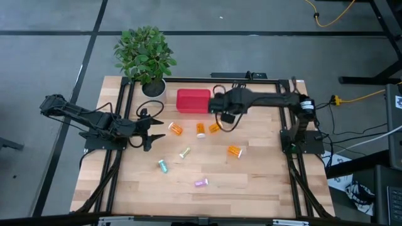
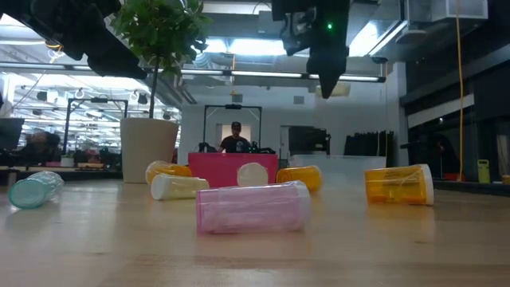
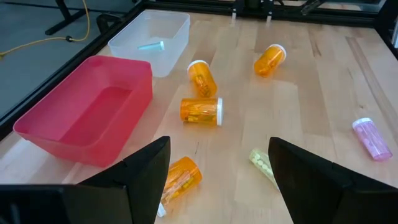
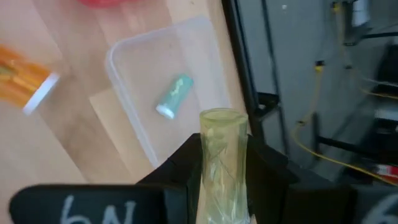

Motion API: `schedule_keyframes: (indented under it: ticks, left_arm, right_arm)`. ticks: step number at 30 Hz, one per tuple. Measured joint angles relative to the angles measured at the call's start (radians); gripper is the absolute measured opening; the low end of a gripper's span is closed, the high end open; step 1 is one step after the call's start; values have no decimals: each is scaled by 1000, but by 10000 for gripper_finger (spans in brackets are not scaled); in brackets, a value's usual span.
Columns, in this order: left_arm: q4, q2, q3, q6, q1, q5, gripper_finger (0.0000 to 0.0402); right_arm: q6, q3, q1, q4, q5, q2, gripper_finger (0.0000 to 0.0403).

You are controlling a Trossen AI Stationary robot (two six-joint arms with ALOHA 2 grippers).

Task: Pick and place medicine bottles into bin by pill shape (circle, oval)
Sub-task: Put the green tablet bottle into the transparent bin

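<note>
Several small bottles lie on their sides on the wooden table (image 1: 264,182): orange ones (image 1: 176,129) (image 1: 200,129) (image 1: 234,151), a pale yellow one (image 1: 184,152), a teal one (image 1: 162,166) and a purple one (image 1: 201,182). A red bin (image 1: 193,101) stands at the far side, with a clear bin (image 3: 152,37) beside it. A teal bottle (image 4: 174,95) lies in the clear bin. My right gripper (image 4: 222,155) is above the clear bin, shut on a pale yellow bottle (image 4: 222,149). My left gripper (image 3: 217,180) is open and empty above the table's left part, near an orange bottle (image 3: 180,177). My right gripper pinches the pale yellow bottle by its two sides (image 4: 211,171) between its two fingers. The bottle lies across the fingers, and its ends stick out to the sides of the fingertips. It is lifted clear, above the clear bin's edge.
A potted plant (image 1: 146,56) stands at the far left corner. A black frame (image 1: 119,119) runs along the table's sides. In the low view, a person (image 2: 235,139) is in the room beyond the red bin (image 2: 233,167). The near part of the table has bare wood around the purple bottle (image 2: 251,209).
</note>
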Motion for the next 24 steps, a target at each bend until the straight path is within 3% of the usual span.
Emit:
schedule_keyframes:
  ticks: [3, 10, 24]
  left_arm:
    - [0, 0, 0, 0, 0, 0, 265]
    - [0, 0, 0, 0, 0, 0, 265]
    - [1, 0, 0, 0, 0, 0, 265]
  right_arm:
    - [-59, -94, -56, 117, -54, -55, 101]
    - [-92, -259, -145, 251, -66, -141, 101]
    - [-151, -378, -249, 563, -226, -167, 101]
